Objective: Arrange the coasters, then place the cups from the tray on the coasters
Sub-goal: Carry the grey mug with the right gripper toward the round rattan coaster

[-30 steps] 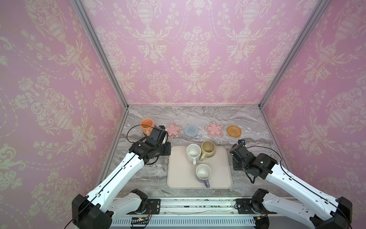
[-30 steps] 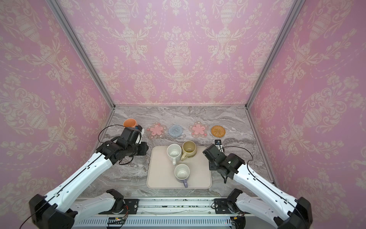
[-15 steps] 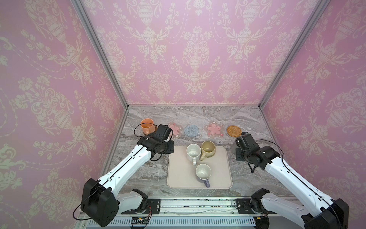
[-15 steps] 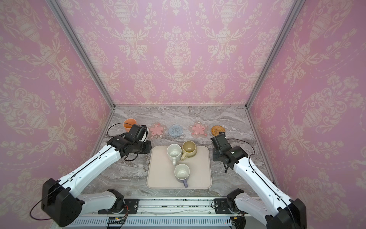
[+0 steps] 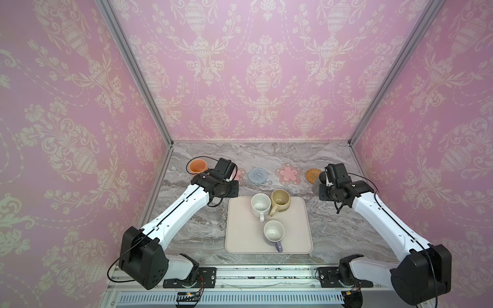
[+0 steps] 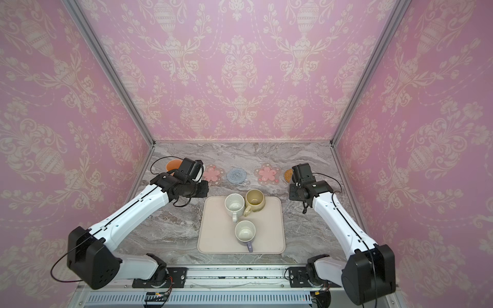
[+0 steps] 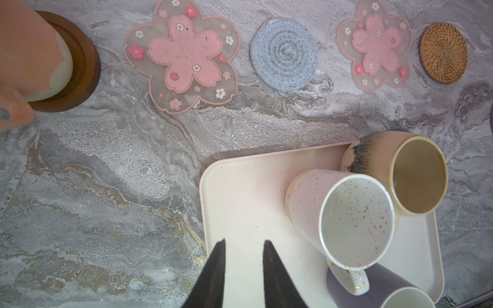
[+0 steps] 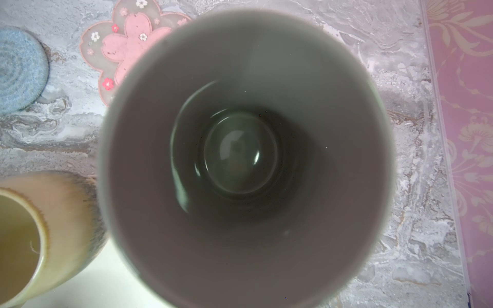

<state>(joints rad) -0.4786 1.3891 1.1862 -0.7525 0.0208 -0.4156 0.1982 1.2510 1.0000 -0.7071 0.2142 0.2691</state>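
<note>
At the far left, the orange-peach mug [image 5: 197, 166] is sitting on the dark brown coaster [image 7: 88, 66]. The left end effector [image 7: 244, 241] is hovering over the left part of the tray [image 5: 240, 234], fingers apart and empty. The speckled white mug [image 5: 259, 205], beige-yellow mug [image 5: 280, 200] and lavender mug [image 5: 274, 231] are waiting there. Along the back of the desk [image 5: 192, 229], the left flower coaster [image 7: 184, 53], blue crocheted coaster [image 5: 258, 175] and right flower coaster [image 5: 289, 174] are lying bare.

The right end effector [image 5: 323, 190] is holding the tall dark grey mug [image 8: 240, 160] upright just beside the rattan coaster [image 5: 312, 174] — jaws closed on it, fingers hidden. To land it well, it should be centring the base over the rattan, lowering straight and letting go only once the mug is resting flat — clear of the right flower coaster.
</note>
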